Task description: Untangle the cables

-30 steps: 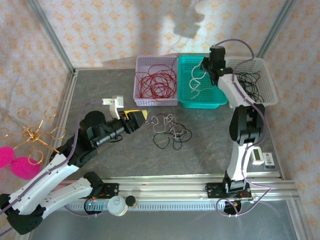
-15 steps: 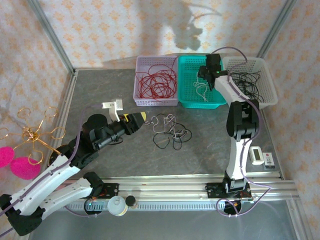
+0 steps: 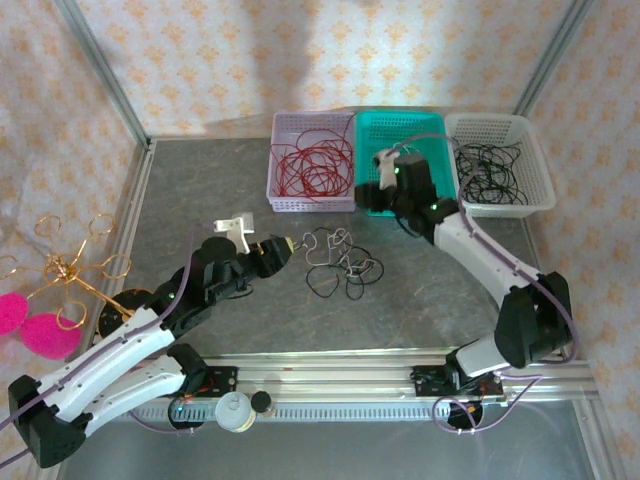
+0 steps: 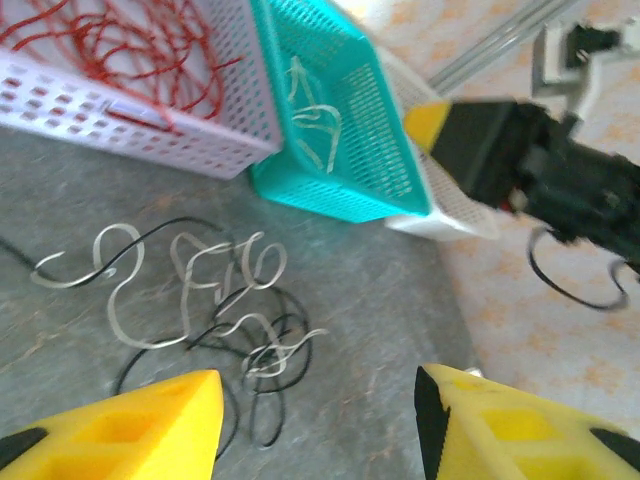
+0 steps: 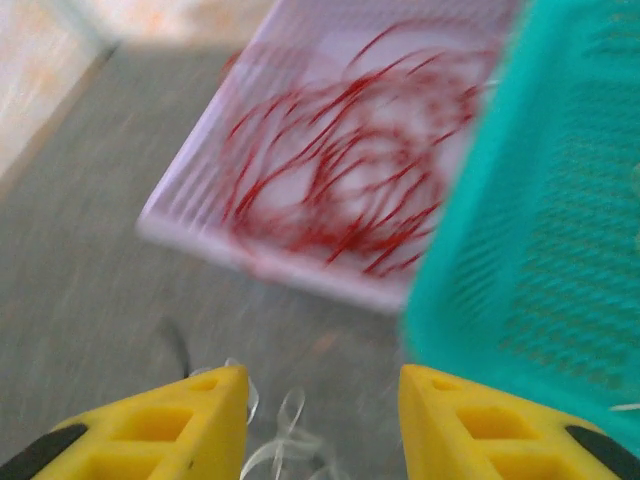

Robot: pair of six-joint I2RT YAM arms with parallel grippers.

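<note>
A loose tangle of white and black cables (image 3: pixel 340 265) lies mid-table; the left wrist view shows it just ahead of the fingers (image 4: pixel 210 300). My left gripper (image 3: pixel 283 246) is at its left edge, well above the table, open (image 4: pixel 318 400) and empty. My right gripper (image 3: pixel 378 192) hovers by the front of the teal basket (image 3: pixel 425 205), open (image 5: pixel 322 390) with nothing in it; a white strand (image 5: pixel 285 440) lies below its fingers. Red cables (image 3: pixel 312 165) fill the lilac basket (image 5: pixel 300 170), and black cables (image 3: pixel 495 170) lie in the white basket.
The three baskets stand in a row along the back wall. A gold wire stand (image 3: pixel 70 265) and pink shapes (image 3: pixel 40 330) sit outside the left frame rail. Metal rails (image 3: pixel 330 365) border the table's front.
The right arm let a white cable go into the teal basket, then swung down and left to the baskets' front edge. The left gripper sank beside the tangle.
</note>
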